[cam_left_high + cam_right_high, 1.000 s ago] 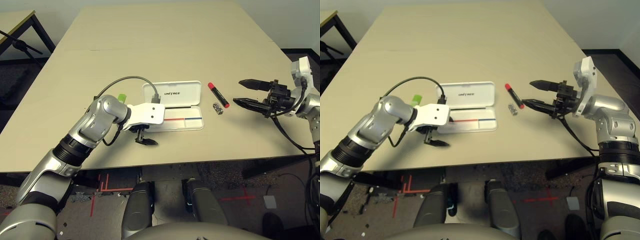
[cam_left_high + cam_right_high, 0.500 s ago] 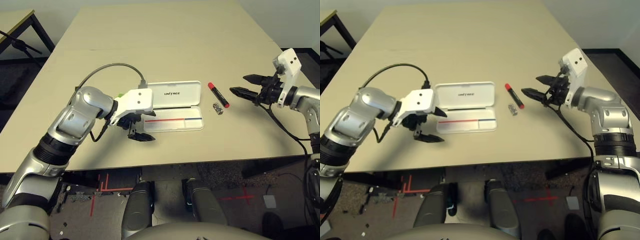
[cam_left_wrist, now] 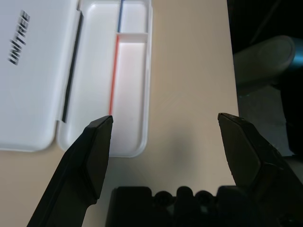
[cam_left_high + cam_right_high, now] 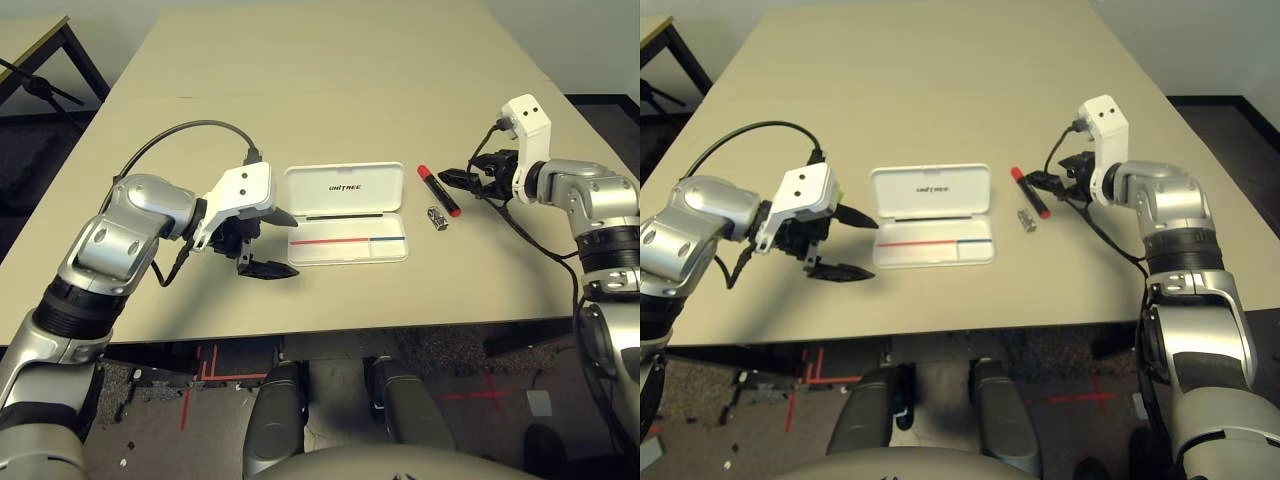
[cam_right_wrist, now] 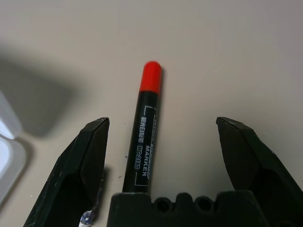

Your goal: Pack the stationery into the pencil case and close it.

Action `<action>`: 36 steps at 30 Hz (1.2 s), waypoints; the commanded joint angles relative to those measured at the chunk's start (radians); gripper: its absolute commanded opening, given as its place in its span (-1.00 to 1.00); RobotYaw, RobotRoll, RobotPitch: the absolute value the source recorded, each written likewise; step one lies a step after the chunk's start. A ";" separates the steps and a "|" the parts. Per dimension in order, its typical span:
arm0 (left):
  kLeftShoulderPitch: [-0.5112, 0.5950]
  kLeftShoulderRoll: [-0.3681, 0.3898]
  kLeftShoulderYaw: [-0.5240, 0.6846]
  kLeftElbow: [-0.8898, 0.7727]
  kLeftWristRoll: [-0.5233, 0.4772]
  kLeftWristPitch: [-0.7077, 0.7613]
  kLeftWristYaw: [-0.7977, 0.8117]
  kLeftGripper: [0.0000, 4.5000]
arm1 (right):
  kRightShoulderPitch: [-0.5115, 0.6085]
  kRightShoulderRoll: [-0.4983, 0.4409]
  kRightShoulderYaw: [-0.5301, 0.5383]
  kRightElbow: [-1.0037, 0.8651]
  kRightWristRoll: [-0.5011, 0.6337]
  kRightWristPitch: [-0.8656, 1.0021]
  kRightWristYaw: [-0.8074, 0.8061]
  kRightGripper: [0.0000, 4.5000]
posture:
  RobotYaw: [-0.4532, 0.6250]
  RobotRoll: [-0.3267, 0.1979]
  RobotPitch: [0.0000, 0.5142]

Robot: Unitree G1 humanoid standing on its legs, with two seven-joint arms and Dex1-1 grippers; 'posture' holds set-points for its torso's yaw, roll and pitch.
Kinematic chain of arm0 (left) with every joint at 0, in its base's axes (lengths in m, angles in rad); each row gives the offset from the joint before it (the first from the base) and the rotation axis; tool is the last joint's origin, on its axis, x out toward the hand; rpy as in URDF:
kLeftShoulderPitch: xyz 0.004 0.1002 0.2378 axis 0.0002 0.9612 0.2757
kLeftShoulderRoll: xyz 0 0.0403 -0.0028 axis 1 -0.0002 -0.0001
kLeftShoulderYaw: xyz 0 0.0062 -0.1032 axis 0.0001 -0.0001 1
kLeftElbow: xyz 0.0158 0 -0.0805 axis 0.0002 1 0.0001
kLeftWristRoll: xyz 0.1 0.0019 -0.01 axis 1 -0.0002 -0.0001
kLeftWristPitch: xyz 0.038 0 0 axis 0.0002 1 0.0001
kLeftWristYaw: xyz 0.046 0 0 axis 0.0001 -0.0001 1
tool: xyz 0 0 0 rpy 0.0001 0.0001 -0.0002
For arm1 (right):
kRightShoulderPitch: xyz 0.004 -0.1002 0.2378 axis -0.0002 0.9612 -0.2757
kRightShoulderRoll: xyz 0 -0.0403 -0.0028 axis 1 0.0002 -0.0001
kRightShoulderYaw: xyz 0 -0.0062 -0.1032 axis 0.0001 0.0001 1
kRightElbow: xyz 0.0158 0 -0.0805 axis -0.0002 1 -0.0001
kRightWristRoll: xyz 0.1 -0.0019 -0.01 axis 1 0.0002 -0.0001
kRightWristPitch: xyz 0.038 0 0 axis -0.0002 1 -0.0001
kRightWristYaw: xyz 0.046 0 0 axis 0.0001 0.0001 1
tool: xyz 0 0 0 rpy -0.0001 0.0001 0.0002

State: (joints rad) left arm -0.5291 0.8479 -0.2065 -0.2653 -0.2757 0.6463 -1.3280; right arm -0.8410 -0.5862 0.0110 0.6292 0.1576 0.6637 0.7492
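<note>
The right gripper [image 5: 161, 142] hangs spread over the red marker [image 5: 142, 142], which lies on the table just right of the open pencil case [image 4: 347, 215]. Next: descend and pinch the barrel. The left gripper [image 3: 170, 142] gapes empty.

The white pencil case [image 4: 346, 212] lies open and flat, lid folded back, tray empty; just to its right lies the red marker [image 4: 437, 190], with the tiny metal piece [image 4: 435, 217] beside it

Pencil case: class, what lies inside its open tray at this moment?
The pencil case tray holds no stationery, only a red and blue stripe and a divider. The marker and small metal piece lie outside on the table. No part of the tray is covered.
</note>
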 commanded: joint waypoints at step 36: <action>0.030 0.057 0.039 0.077 -0.038 -0.049 0.058 1.00 | 0.079 -0.157 0.023 -0.177 -0.047 0.011 0.175 -0.76 | -0.16 0.25 -0.30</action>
State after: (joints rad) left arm -0.4992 0.8860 -0.1795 -0.2051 -0.3140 0.6106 -1.2664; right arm -0.7825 -0.7232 0.0326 0.5017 0.0862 0.6793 0.8721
